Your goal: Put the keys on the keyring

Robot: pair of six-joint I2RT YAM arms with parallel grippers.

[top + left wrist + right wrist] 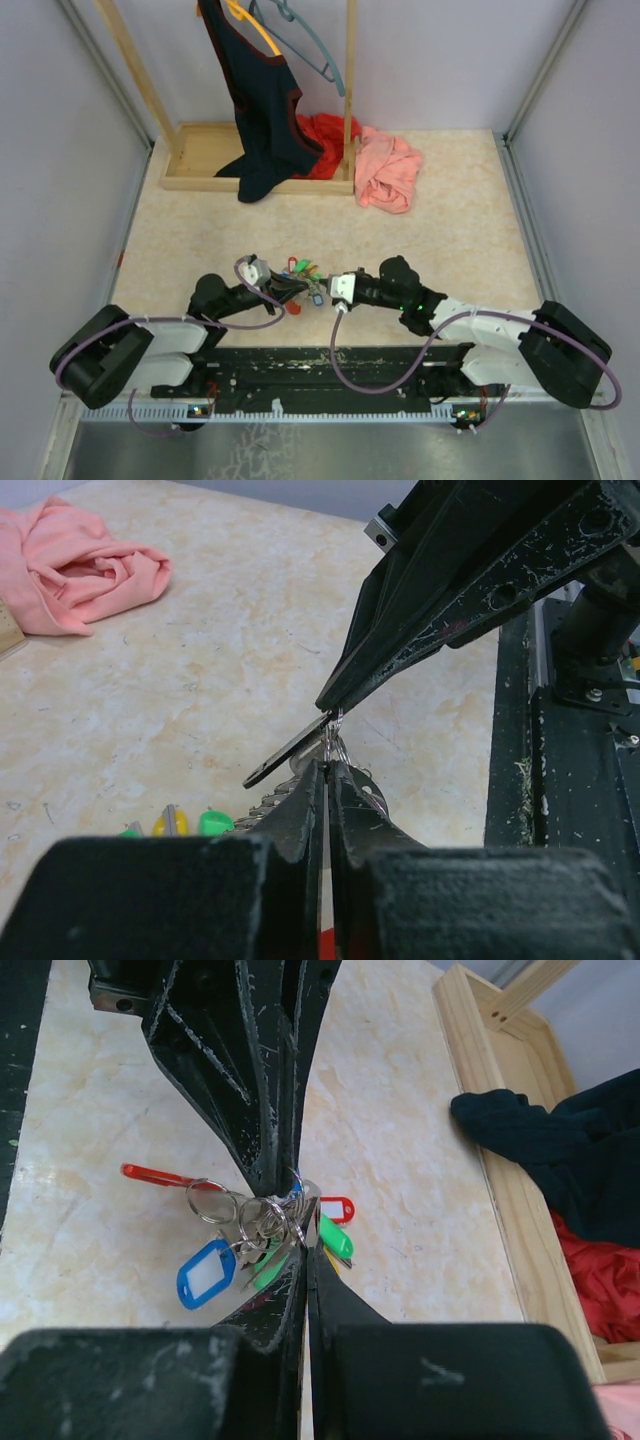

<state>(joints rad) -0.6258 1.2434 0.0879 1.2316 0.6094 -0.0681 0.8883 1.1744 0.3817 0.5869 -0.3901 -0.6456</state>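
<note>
The pale marbled surface carries a wooden rack at its far edge. A dark sleeveless top hangs from the rack, a red cloth lies behind it, and a crumpled pink cloth sits just beside it. None of these is part of the job.

Both arms reach in from the near edge and meet tip to tip at the middle of the surface, well apart from the rack. The left fingers are pressed fully together, and so are the right fingers. Each pair appears to nip a thin wire ring in the same small tangle, held well above the surface.

That tangle is the keys, bunched between the two sets of tips. A blue head, a green one and a small red one fan out from a knot of metal rings, and a yellow head shows below.

The keyring is a thin red strip ending in a metal loop. It lies on the near side of the bunch, and its loop touches or links into the knot.

The job looks well under way, with everything gathered at one point. I cannot tell which keys are actually threaded on and which only lie against the ring, so at least one seems left to work on.
</note>
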